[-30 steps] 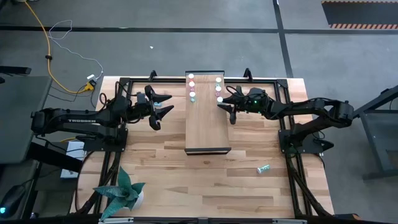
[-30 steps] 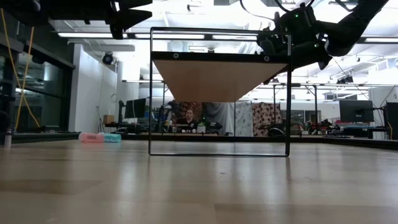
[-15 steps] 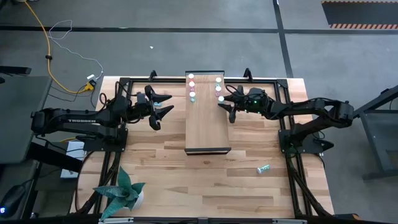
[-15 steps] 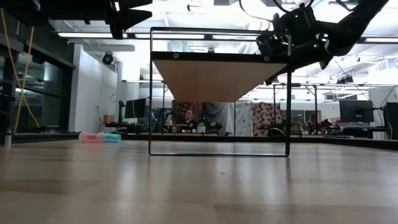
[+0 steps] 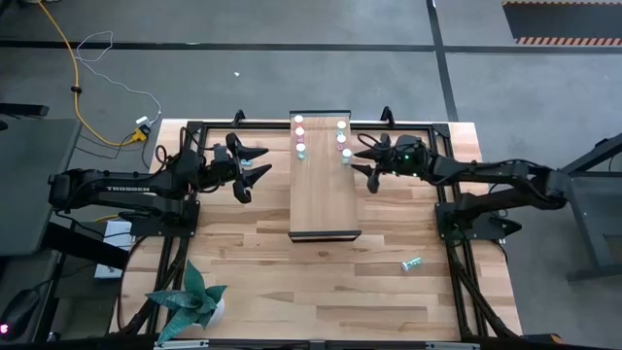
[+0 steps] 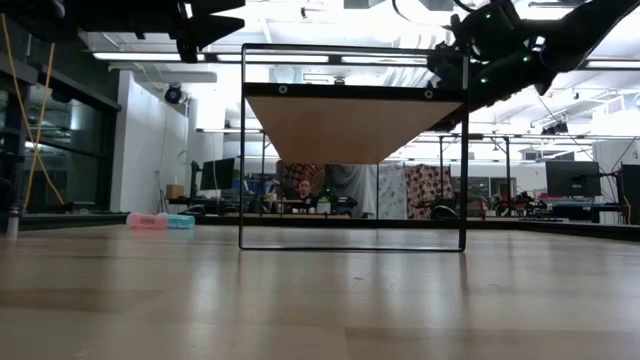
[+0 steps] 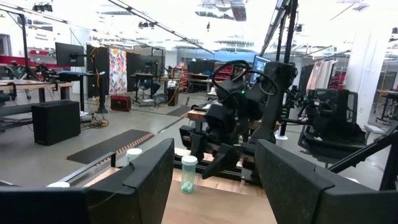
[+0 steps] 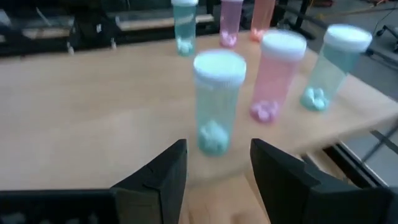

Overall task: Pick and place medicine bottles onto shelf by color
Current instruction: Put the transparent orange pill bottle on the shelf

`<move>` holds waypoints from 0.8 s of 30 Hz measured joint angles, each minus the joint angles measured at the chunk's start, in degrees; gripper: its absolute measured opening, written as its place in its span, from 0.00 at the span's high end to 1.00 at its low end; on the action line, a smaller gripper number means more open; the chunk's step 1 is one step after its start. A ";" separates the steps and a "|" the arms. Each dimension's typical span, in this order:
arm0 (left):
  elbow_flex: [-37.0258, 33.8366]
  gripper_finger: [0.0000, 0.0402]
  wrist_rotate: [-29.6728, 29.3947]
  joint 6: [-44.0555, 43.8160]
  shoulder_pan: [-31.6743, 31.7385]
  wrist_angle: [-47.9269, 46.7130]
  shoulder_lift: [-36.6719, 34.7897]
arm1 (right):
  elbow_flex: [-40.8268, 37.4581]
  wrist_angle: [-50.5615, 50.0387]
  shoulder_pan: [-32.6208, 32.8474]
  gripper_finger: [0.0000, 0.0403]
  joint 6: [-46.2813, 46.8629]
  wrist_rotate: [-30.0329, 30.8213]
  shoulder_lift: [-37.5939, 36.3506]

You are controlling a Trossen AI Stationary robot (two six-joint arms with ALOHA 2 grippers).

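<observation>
Now that the teal bottle [image 8: 216,102] stands on its own near the shelf's [image 5: 324,199] right edge, your right gripper [image 5: 367,167] has backed off, jaws parted and empty (a few bottles lie on the table). Translucent plastic, white round caps, pale smooth wood. Your left gripper [image 5: 255,162] waits open, holding nothing.

I see grey concrete floor [image 5: 292,78] around the table, a yellow cable [image 5: 68,68] trailing at left. Beyond the table: bright ceiling strip lights [image 6: 150,57], patterned cloths hung [image 6: 425,190], monitors [image 6: 572,178], desks, a seated person [image 6: 303,188].
</observation>
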 joint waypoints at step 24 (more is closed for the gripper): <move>0.00 0.47 0.55 -0.86 0.00 -3.81 -0.02 | -10.43 -14.84 0.15 0.58 3.18 -5.20 -20.17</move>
